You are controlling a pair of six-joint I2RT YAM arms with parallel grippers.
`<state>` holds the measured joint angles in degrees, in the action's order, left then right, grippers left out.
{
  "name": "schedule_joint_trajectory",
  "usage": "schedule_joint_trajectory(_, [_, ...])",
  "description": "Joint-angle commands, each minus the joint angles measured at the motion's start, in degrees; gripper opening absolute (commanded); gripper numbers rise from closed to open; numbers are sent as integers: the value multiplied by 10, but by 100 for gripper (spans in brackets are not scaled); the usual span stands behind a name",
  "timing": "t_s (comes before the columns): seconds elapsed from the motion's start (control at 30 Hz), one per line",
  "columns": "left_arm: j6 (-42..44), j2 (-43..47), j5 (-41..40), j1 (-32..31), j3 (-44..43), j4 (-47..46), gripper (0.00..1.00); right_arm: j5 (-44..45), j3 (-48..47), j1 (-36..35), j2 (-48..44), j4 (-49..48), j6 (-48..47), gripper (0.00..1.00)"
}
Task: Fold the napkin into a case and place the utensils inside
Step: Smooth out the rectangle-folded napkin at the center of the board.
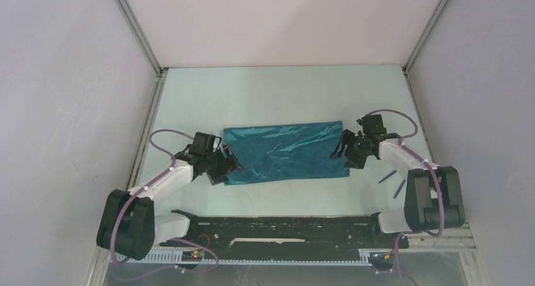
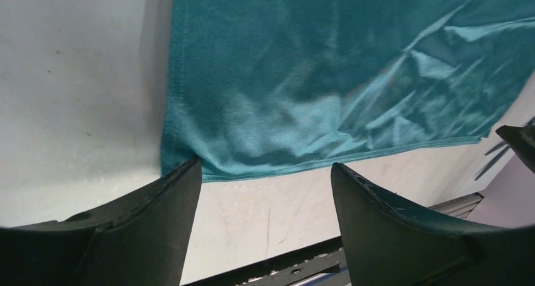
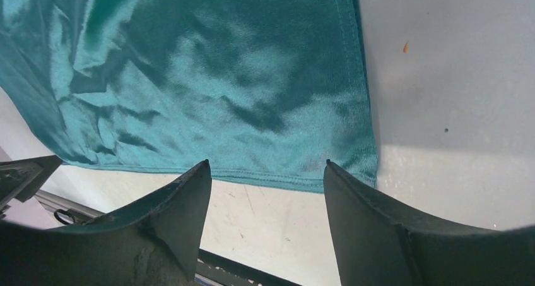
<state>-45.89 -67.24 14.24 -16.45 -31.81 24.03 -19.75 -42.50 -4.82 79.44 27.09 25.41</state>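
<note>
The teal satin napkin (image 1: 284, 152) lies flat mid-table as a wide, lightly creased rectangle; no narrow case shape shows. My left gripper (image 1: 228, 164) stands open at its near-left corner, the jaws empty and just off the hem. In the left wrist view the napkin (image 2: 315, 77) fills the top above the left gripper (image 2: 265, 172). My right gripper (image 1: 339, 149) is open at the right edge. In the right wrist view the napkin (image 3: 208, 77) ends at the tips of the right gripper (image 3: 266, 167). Two dark utensils (image 1: 393, 182) lie on the table right of the cloth, beside the right arm.
White enclosure walls with metal corner posts (image 1: 135, 30) ring the table. A black rail (image 1: 284, 226) runs along the near edge between the arm bases. Bare tabletop (image 1: 284, 93) stretches behind the napkin.
</note>
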Motion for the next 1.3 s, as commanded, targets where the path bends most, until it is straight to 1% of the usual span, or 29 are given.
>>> schedule_joint_trajectory(0.0, [10, -16, -4, -4, 22, -50, 81, -16, 13, 10, 20, -39, -15, 74])
schedule_joint_trajectory(0.1, [13, -18, -36, -3, 35, -46, 84, -10, 22, 15, 30, -37, -3, 73])
schedule_joint_trajectory(0.2, [19, -16, -38, -4, 28, -35, 85, -3, 27, 8, 10, -21, 9, 73])
schedule_joint_trajectory(0.43, [34, 40, -41, -9, -40, 18, 88, 5, 21, 2, -40, 7, 23, 74])
schedule_joint_trajectory(0.5, [34, 53, -31, -9, -61, 19, 88, 7, 9, 2, -50, 1, 15, 75])
schedule_joint_trajectory(0.57, [32, 50, -20, -9, -76, -3, 89, 8, -13, 4, -46, -19, 12, 77])
schedule_joint_trajectory(0.63, [26, 21, -14, -7, -96, -31, 89, 6, -40, 9, -19, -71, 13, 79])
schedule_joint_trajectory(0.7, [20, -26, -2, -1, -122, -67, 88, -23, -78, 20, 40, -113, 19, 79])
schedule_joint_trajectory(0.83, [-3, -123, -14, 23, -176, -139, 84, -80, -167, 39, 141, -165, 32, 79])
schedule_joint_trajectory(0.9, [-27, -182, 27, 41, -202, -178, 83, -125, -208, 44, 190, -189, 44, 79])
schedule_joint_trajectory(0.97, [-38, -243, 37, 48, -234, -191, 82, -165, -226, 44, 225, -226, 63, 79])
schedule_joint_trajectory(1.07, [-54, -304, 33, 58, -271, -199, 83, -168, -252, 44, 269, -243, 73, 79])
schedule_joint_trajectory(1.1, [-63, -321, 36, 63, -277, -204, 83, -164, -259, 55, 285, -240, 75, 79])
schedule_joint_trajectory(1.17, [-77, -341, 23, 71, -281, -207, 83, -152, -268, 64, 317, -229, 80, 79])
schedule_joint_trajectory(1.27, [-77, -353, -7, 86, -280, -207, 85, -122, -268, 73, 340, -218, 69, 79])
